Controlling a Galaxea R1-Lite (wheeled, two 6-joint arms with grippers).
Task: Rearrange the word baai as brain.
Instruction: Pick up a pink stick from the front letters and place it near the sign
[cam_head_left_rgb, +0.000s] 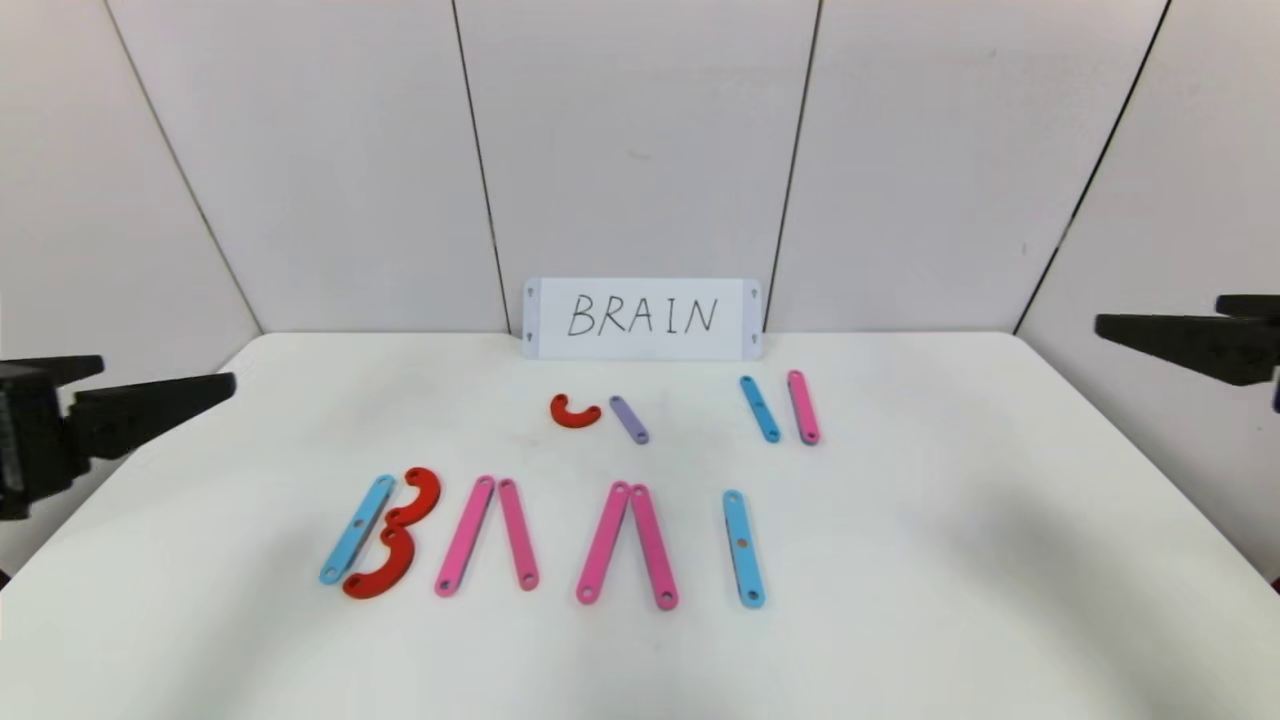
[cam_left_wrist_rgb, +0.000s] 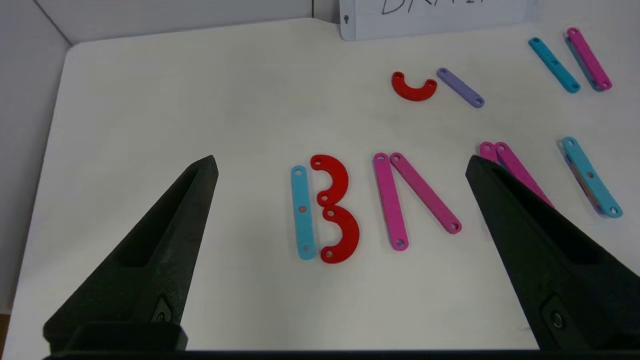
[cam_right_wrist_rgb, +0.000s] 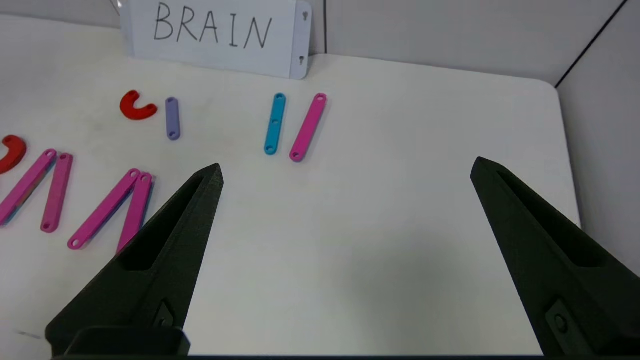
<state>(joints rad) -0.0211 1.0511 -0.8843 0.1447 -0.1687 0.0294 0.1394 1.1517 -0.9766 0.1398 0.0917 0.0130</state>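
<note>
The word (cam_head_left_rgb: 545, 540) lies across the near middle of the table. Its B is a light-blue strip (cam_head_left_rgb: 357, 530) with two red arcs (cam_head_left_rgb: 400, 535). Two pairs of pink strips (cam_head_left_rgb: 490, 535) (cam_head_left_rgb: 628, 543) stand as the A's, and a light-blue strip (cam_head_left_rgb: 743, 548) as the I. My left gripper (cam_head_left_rgb: 168, 375) (cam_left_wrist_rgb: 341, 158) hangs open and empty above the table's left edge, facing the B (cam_left_wrist_rgb: 325, 210). At the right edge, my right gripper (cam_head_left_rgb: 1158, 312) (cam_right_wrist_rgb: 347, 162) hangs open and empty over bare table.
Behind the word lie a loose red arc (cam_head_left_rgb: 574, 412), a short purple strip (cam_head_left_rgb: 629, 419), a light-blue strip (cam_head_left_rgb: 759, 408) and a pink strip (cam_head_left_rgb: 803, 406). A white card (cam_head_left_rgb: 643, 318) reading BRAIN leans on the back wall. Walls close the table in behind and at both sides.
</note>
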